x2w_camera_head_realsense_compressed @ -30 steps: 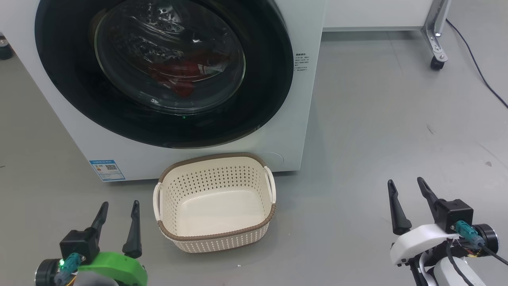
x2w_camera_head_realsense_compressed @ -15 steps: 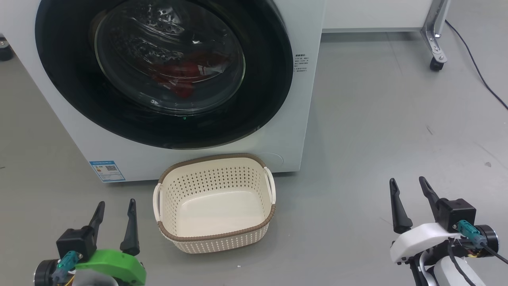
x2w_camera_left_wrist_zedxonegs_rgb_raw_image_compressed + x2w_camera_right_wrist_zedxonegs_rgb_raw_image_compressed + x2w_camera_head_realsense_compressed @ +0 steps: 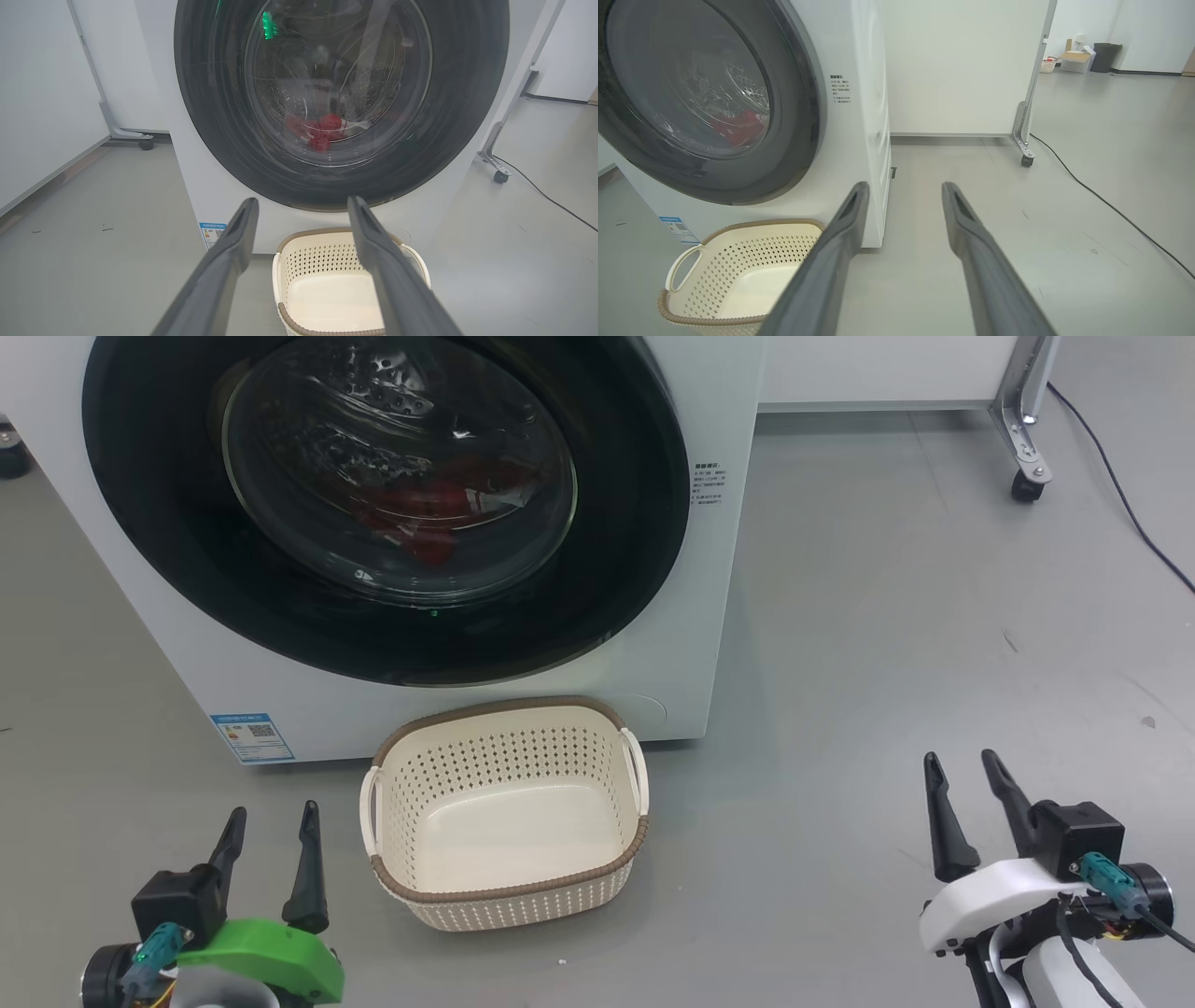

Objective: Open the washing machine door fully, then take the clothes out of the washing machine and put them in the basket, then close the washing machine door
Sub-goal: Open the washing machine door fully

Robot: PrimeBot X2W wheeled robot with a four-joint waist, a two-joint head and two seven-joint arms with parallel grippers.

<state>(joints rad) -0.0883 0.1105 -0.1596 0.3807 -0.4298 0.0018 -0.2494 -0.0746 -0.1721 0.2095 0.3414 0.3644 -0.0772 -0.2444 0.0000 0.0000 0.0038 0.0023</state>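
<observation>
The white washing machine [image 3: 719,644] stands ahead with its round black washing machine door [image 3: 149,532] shut flat against the front. Red clothes [image 3: 420,513] lie in the drum behind the glass window, also red in the left wrist view [image 3: 322,133] and the right wrist view [image 3: 738,126]. The empty cream basket [image 3: 509,896] sits on the floor right before the machine. My left gripper [image 3: 271,814] hovers open to the basket's left, holding nothing. My right gripper [image 3: 960,761] is open and empty, far to the basket's right over bare floor.
A white panel on a wheeled metal frame [image 3: 1027,439] stands at the back right, and a black cable [image 3: 1120,495] runs across the grey floor there. Boxes and a dark bin [image 3: 1104,57] sit far off by the wall.
The right gripper's fingers have drawn slightly closer together and the right arm has stayed in place. The left gripper has barely moved.
</observation>
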